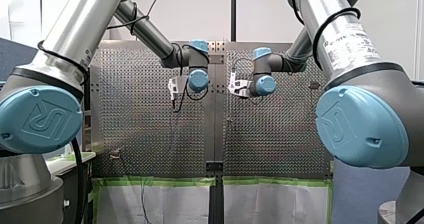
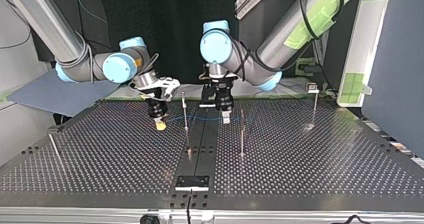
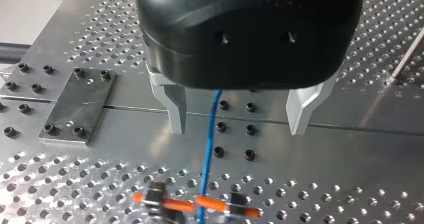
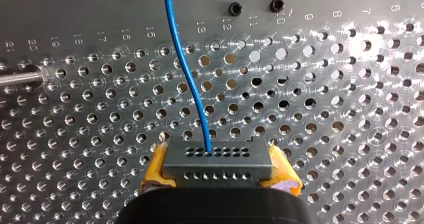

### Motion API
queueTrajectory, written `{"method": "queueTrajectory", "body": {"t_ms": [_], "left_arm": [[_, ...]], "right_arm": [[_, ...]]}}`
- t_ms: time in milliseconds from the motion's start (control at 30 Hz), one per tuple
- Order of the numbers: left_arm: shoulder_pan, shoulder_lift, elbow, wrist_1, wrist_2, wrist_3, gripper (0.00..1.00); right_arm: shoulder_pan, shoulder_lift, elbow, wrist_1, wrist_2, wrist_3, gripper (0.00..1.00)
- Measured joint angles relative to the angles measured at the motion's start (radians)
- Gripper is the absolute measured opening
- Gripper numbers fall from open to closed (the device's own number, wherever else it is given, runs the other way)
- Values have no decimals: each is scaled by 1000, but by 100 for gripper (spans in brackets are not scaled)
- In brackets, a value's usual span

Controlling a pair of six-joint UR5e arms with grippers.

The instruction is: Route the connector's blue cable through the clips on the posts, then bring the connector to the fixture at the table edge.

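Right gripper [image 4: 220,171]: yellow pads [image 4: 156,166] clamped the connector [image 4: 217,156] — its base hidden.
Left gripper [image 3: 235,114]: fingers [image 3: 175,109] apart — blue cable [image 3: 212,129] ran between.

Two arms [image 1: 75,34], one cable [image 4: 186,79], one connector [image 4: 218,161]

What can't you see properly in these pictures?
Right wrist view: the blue cable runs off the edge; its far end is unseen.
Top view: the clips on the posts are too small to make out.
Left wrist view: the orange thing by the cable is blurred and cut off.
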Motion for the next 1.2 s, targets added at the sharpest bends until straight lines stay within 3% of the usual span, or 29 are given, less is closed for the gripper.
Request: {"method": "queueTrajectory", "body": {"t_ms": [633,1200], "left_arm": [[8,-41,69,-19,-23,50,100],[14,-59,82,-8,-34,81,100]], "right_arm": [[0,0,0,7,0,-1,0],[2,0,0,11,0,-3,0]]}}
